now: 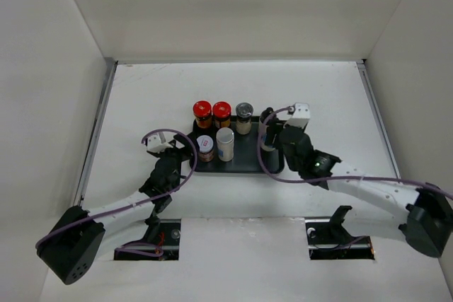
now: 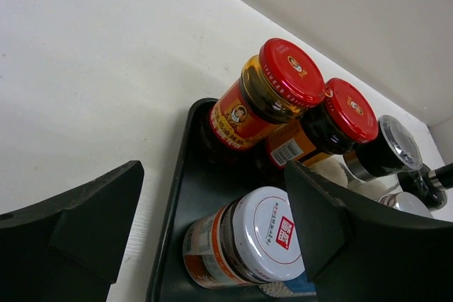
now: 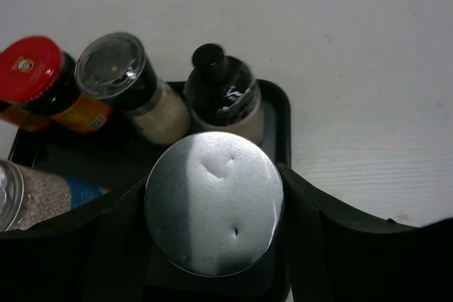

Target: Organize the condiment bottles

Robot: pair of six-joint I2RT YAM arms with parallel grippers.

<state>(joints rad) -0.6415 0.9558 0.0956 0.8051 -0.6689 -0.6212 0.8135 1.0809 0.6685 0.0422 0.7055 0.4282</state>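
Jars are lined along the far side of the black tray (image 1: 244, 166): two red-lidded jars (image 1: 203, 112), a grey-lidded jar (image 1: 244, 112) and a black-knobbed bottle (image 3: 222, 93), with a red-labelled jar (image 1: 205, 148) and a white shaker (image 1: 225, 144) set nearer in front. A silver-lidded shaker (image 3: 212, 210) is held upright at the tray's right end, just in front of the black-knobbed bottle, clamped between the fingers of the right gripper (image 3: 211, 187). The left gripper (image 2: 212, 178) is spread wide at the tray's left edge, and nothing is held in it.
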